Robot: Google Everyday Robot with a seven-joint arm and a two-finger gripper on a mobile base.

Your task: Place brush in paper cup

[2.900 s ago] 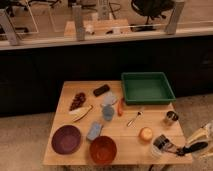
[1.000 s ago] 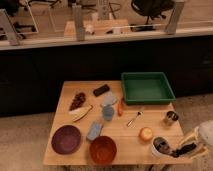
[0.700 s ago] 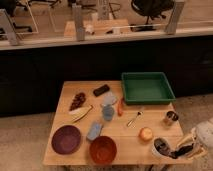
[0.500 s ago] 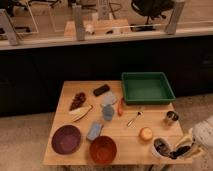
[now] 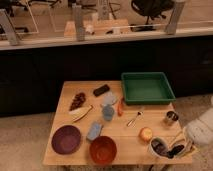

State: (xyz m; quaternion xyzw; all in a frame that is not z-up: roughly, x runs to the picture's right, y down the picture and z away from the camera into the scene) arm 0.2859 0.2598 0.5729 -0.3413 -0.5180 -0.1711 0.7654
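Item: paper cup [image 5: 156, 153], upright at the worktop's [image 5: 125, 137] front right corner.
Item: brush [image 5: 173, 150], slanted at the cup's mouth.
Item: gripper [image 5: 182, 148], just right of the cup; its grip cannot be told.
Risk: the leaning brush tips the light cup or slides off its rim.

At paper cup [image 5: 152, 146], metal cup [image 5: 171, 118] and orange fruit [image 5: 145, 133] crowd the tool [image 5: 178, 149].
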